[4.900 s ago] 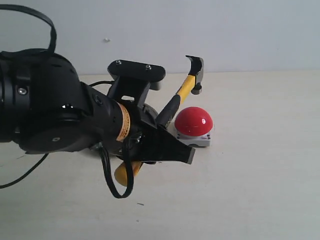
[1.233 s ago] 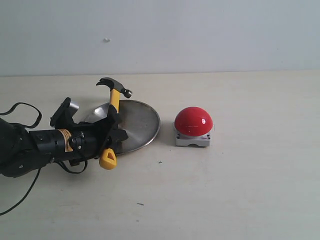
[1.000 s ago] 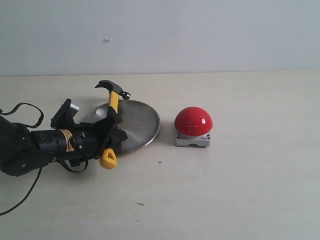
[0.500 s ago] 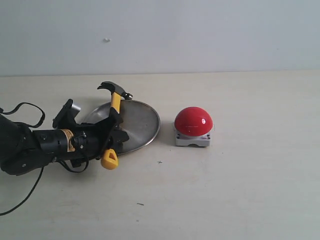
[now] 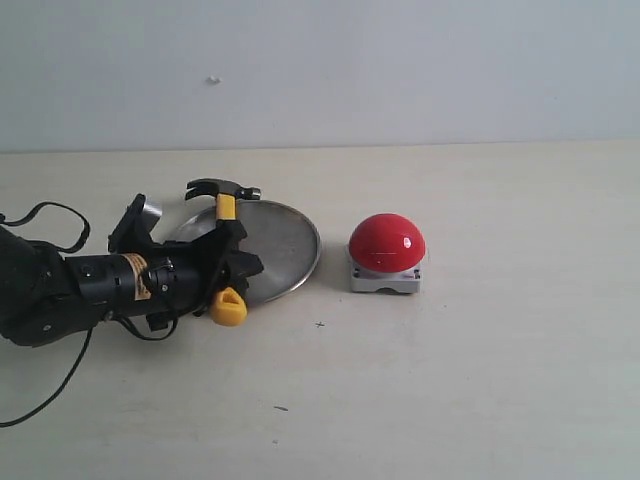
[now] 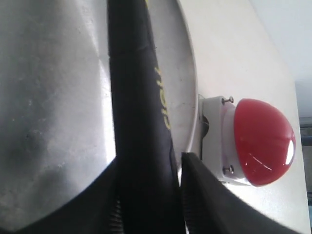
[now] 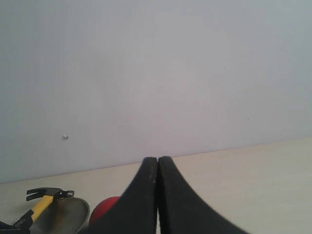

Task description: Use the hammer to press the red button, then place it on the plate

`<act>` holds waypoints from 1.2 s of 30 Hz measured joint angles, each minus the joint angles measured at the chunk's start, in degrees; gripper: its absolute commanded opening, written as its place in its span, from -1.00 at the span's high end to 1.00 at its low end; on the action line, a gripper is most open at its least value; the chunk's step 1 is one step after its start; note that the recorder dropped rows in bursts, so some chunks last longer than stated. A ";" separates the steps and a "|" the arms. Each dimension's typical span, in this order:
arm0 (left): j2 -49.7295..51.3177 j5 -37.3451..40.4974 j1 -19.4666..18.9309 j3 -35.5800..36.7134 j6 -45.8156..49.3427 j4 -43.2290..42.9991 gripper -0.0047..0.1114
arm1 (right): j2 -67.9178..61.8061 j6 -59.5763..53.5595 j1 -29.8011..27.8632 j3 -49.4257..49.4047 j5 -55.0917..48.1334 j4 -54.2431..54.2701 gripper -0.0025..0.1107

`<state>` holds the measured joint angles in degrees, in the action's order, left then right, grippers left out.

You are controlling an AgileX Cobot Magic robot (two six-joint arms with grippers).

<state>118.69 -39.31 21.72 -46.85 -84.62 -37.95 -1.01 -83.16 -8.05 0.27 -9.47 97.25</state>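
Yellow-and-black claw hammer [image 6: 141, 122] sits between left fingers [image 6: 207, 207] over round silver plate [image 6: 48, 97]; clamped or loose, cannot tell. Right fingers [image 7: 141, 200] together.

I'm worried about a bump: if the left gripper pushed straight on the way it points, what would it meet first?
The left gripper would likely meet the plate beneath it first; clearing that, the red button lies next. Height is unclear.

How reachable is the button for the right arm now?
Probably yes. The button sits in the open, nothing on its right side; the left gripper and hammer are over at the plate.
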 measured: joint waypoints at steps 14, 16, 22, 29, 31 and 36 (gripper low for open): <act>0.00 -1.06 0.00 -0.08 -3.69 -5.02 0.27 | 0.00 0.00 0.00 0.00 -0.36 0.00 0.96; 0.00 -1.06 0.00 -0.08 -4.34 -6.06 0.27 | 0.00 0.00 0.00 0.00 -0.45 0.00 0.96; 0.00 -0.95 0.00 -0.23 -6.10 -9.00 0.54 | 0.00 0.00 0.00 0.00 -0.45 0.00 0.96; 0.00 -0.37 -0.13 -2.26 -7.95 -15.25 0.92 | 0.00 0.00 0.00 0.00 -0.63 0.00 0.96; 0.12 -0.50 0.13 -2.38 -8.36 -16.40 0.92 | 0.00 0.00 0.00 0.00 -0.63 0.00 0.96; 0.12 -0.29 0.13 -2.46 -9.16 -14.68 0.92 | 0.00 0.00 0.00 0.00 -0.63 0.00 0.96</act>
<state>118.81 -39.60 21.85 -49.31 -93.78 -52.62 -1.01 -83.16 -8.05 0.27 -10.10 97.25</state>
